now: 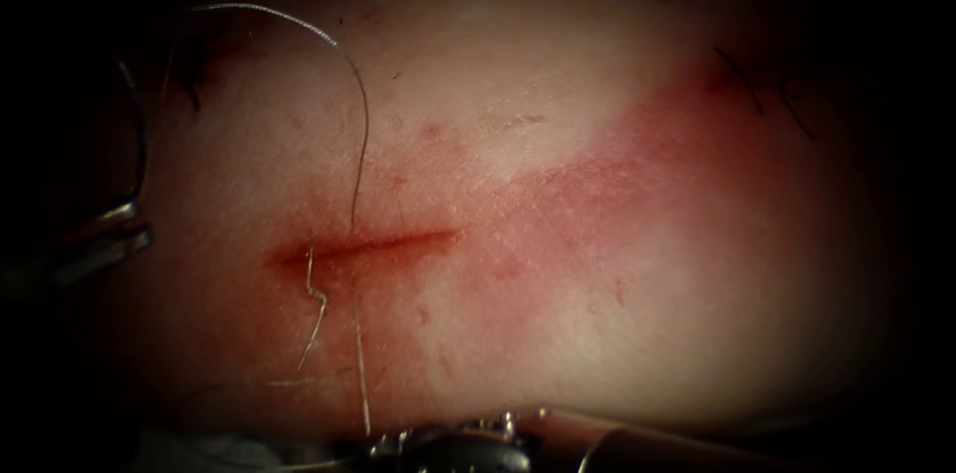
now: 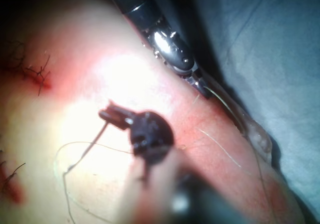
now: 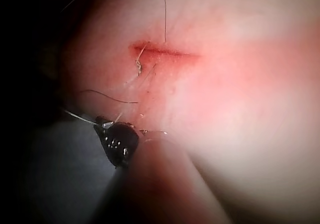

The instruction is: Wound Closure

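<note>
Left end effector (image 1: 137, 222) is sitting well off to the left of the cut (image 1: 370, 244), and from what I'm seeing it's clamping the needle (image 1: 139, 142) near one end. The curve is arcing up away from it, clear of the tissue (image 1: 617, 314) and not stuck in anywhere. In the left wrist view the needle (image 2: 88, 148) is poking straight out of the closed jaws.

The thread (image 1: 360, 115) is looping high over the tissue and dropping into the cut. On the near side it's running down to the right end effector (image 1: 386, 447), which is parked at the near edge of the tissue and pinching it. A pale loose tail (image 1: 317, 306) is trailing out of the cut's left end. The skin (image 1: 299, 256) is stained red along the cut.
</note>
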You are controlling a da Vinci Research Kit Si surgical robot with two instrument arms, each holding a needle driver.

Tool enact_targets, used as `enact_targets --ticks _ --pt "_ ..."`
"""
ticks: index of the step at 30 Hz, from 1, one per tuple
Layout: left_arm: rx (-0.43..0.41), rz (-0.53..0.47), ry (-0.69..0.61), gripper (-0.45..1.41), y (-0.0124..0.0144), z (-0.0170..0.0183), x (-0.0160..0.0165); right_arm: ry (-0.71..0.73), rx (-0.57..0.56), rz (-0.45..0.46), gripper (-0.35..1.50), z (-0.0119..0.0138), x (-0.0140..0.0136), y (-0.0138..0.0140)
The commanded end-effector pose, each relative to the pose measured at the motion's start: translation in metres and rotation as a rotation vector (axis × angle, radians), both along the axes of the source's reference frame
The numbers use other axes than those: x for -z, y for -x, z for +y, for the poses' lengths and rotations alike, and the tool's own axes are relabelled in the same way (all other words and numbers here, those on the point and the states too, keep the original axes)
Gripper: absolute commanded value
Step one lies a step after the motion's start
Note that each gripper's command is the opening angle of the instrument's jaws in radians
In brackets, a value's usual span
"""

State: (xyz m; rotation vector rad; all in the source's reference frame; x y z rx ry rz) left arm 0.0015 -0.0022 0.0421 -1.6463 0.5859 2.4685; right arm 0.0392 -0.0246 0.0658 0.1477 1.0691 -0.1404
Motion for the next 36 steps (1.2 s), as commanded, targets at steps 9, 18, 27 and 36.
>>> enact_targets --ticks 9,18,27,36 --pt "-0.001 -0.001 -0.001 -0.45 0.0005 -0.0004 -0.0006 -0.095 0.038 0.01 -0.35 -0.0049 0.0028 0.001" --pt "-0.001 -0.001 -0.001 -0.45 0.0005 -0.0004 -0.0006 -0.137 0.07 0.013 -0.35 -0.0075 0.0057 0.0018" --pt "-0.001 -0.001 -0.001 -0.45 0.0005 -0.0005 -0.0006 -0.159 0.064 0.025 -0.35 -0.0077 0.0062 0.0018" --pt "-0.001 -0.001 -0.001 -0.45 0.0005 -0.0005 -0.0006 -0.27 0.1 -0.005 -0.35 -0.0106 0.0082 0.003"
